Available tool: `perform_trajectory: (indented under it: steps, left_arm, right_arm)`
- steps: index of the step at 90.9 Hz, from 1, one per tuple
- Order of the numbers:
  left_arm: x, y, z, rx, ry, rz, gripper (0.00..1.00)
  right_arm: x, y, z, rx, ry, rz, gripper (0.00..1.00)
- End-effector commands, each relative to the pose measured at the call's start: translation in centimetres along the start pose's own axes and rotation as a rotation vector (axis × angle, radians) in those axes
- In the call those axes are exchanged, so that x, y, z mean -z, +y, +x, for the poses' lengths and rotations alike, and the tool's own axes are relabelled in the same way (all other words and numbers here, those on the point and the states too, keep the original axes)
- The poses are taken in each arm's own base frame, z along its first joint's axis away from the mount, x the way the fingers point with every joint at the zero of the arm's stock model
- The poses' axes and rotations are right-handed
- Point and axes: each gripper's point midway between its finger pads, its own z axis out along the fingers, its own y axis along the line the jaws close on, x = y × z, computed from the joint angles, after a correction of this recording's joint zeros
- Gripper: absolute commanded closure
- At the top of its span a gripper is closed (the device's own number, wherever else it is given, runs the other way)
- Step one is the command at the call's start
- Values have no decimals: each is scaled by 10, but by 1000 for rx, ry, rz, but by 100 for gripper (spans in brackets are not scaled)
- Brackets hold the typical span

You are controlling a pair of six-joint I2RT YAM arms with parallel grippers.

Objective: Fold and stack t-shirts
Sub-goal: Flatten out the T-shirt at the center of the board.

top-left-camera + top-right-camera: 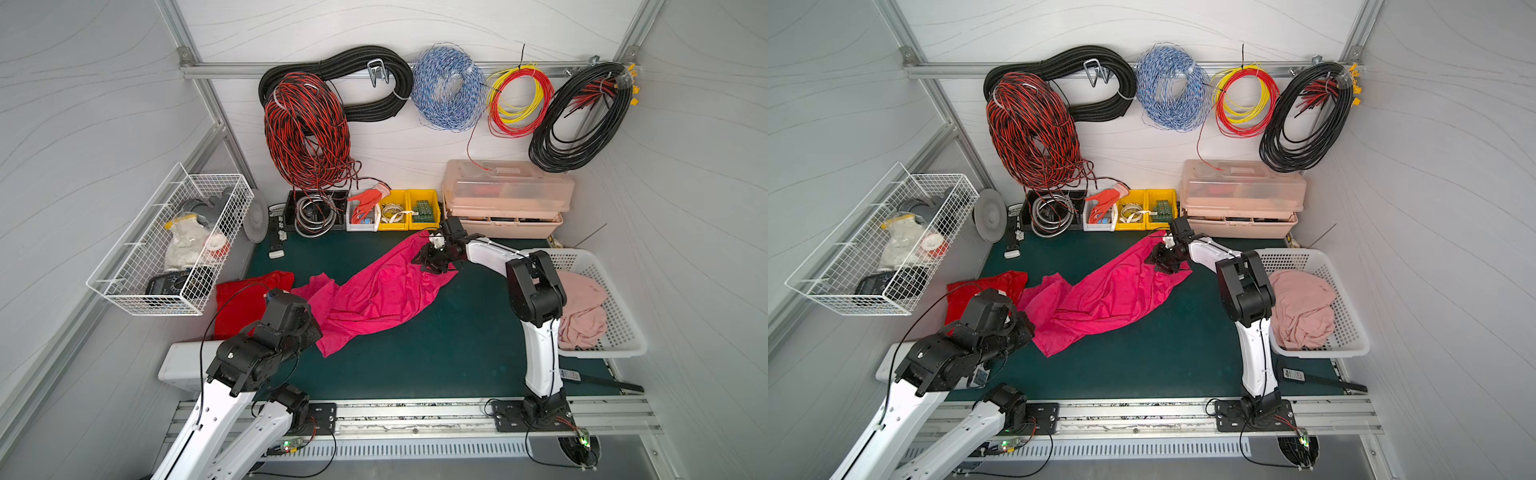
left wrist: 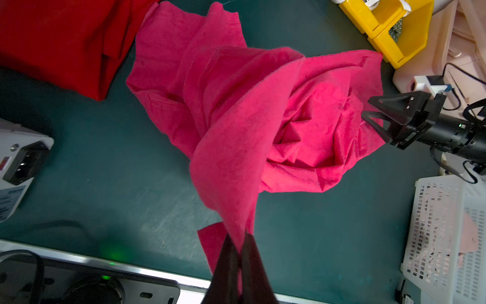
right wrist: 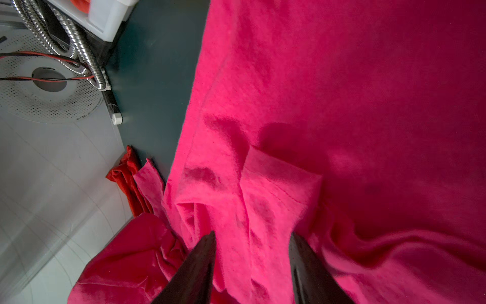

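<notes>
Pink shirt [image 1: 374, 291] lies crumpled on the worktop [image 1: 436, 353], running diagonally from near-left to far-right. It is not flat, with loose folds through the middle.

Left gripper [image 2: 237, 237] is clamped tight on the shirt's near-left end. The cloth rises from the worktop into the fingers [image 2: 227, 252], and a small flap hangs beside them. In both top views the tip is hidden under the left wrist.

Right gripper [image 3: 252, 237] is at the far-right end with its jaws about half apart. A stitched fold sits between the fingers [image 3: 202, 258], and I see no squeeze on it. In the left wrist view the same gripper [image 2: 366, 108] touches the shirt's edge with its tips parted.

Red shirt [image 1: 241, 299] is folded at the worktop's left edge. It touches the pink shirt's sleeve end, and the left arm partly covers it.

Around it:
- White basket [image 1: 602, 353] is at the right edge, just beside the right arm, with a pale pink cloth [image 1: 582, 307] bunched inside.
- Yellow bins [image 1: 409, 208] and a beige toolbox [image 1: 507, 191] stand along the back.
- Wire basket [image 1: 137, 307] hangs on the left wall.
- Cable coils [image 1: 307, 129] hang on the back wall.
</notes>
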Motion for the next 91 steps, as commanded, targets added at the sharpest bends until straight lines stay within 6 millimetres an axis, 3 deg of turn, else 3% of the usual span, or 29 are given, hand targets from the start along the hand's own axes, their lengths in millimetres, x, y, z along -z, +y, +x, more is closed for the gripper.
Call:
perform_trajectory:
  steps: [1, 13, 26, 45, 64, 71, 77, 82, 91]
  left_arm:
    - [9, 3, -3, 8, -14, -7, 100]
    - [7, 9, 3, 26, -12, -2, 100]
    - [12, 9, 0, 38, -36, 16, 100]
    - [18, 9, -1, 44, -50, 29, 100]
    - [18, 13, 3, 50, -49, 34, 100]
    - [18, 13, 2, 49, -52, 35, 100]
    - [18, 13, 2, 46, -52, 37, 100]
    - [18, 13, 2, 42, -52, 37, 100]
    - [19, 14, 2, 38, -58, 34, 100]
  right_arm:
    - [-7, -1, -2, -11, 13, 27, 50]
    - [-18, 2, 2, 20, 40, 71, 50]
    - [-31, -10, 12, 0, 71, 91, 50]
    - [-31, -10, 11, 16, 65, 106, 61]
    - [-31, -16, 9, 29, 71, 146, 59]
    - [-32, -20, 10, 29, 72, 161, 67]
    - [-33, -23, 11, 31, 78, 172, 87]
    - [-34, -26, 12, 33, 84, 181, 98]
    - [-32, -30, 13, 41, 82, 201, 100]
